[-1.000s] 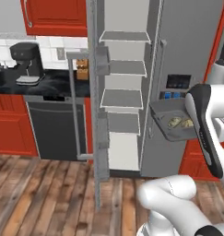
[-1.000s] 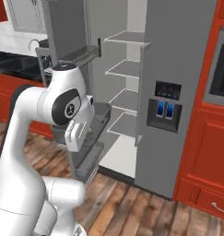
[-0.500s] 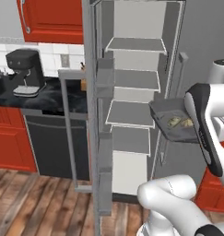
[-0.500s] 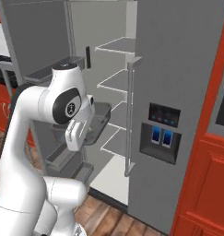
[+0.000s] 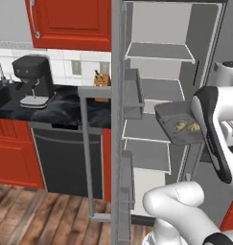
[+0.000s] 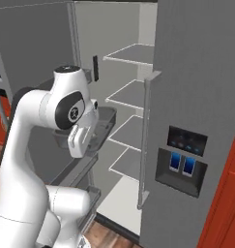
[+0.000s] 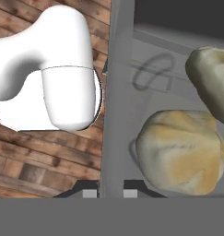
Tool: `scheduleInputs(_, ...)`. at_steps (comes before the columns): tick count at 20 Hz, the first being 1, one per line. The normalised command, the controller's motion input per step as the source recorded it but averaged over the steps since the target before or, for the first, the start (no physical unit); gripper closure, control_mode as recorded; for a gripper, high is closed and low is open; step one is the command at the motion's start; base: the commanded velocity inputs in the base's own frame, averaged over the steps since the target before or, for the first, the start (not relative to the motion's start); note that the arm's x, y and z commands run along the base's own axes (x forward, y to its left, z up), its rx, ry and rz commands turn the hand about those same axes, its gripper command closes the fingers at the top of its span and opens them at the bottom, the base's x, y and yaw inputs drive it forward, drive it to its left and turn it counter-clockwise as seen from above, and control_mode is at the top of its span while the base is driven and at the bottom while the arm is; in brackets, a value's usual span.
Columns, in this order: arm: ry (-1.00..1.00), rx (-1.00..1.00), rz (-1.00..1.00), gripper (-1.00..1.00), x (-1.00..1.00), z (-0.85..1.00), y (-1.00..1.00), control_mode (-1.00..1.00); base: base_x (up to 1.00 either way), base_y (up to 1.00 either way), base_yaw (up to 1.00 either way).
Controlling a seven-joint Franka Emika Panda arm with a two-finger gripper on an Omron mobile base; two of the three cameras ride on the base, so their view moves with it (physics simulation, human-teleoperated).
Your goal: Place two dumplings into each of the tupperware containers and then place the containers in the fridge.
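Closer now, my base has rolled up to the open fridge [image 5: 158,50], whose shelves sit upper right in the left base view. I see my gripper [image 7: 106,191] pinched shut on the container [image 5: 168,117] rim at centre right, with two dumplings [image 5: 186,126] lying inside it.

the left base view is taken from behind the arm on its left, facing forward into the open fridge [image 5: 156,95], with the counter [image 5: 55,107] at left. the right base view is taken from behind on the right, facing the same shelved interior at closer range. the tupperware container [image 5: 173,127] is shared by both. the hand view is aimed straight down, very near the dumplings [image 7: 180,152], with the floor [image 7: 21,156] beyond.
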Motion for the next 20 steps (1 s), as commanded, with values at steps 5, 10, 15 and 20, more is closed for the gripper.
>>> scheduleInputs(5,0.00,0.00,0.00,1.00,0.00,0.00,0.00,1.00,0.68,0.00,-0.05)
scheduleInputs(10,0.00,0.00,0.00,1.00,0.00,0.00,0.00,1.00,0.53,0.00,-0.07)
scheduleInputs(15,0.00,0.00,0.00,1.00,0.00,0.00,0.00,1.00,-0.04,-0.11,0.00)
scheduleInputs(20,0.00,0.00,0.00,1.00,0.00,0.00,0.00,1.00,-0.23,-0.21,0.02)
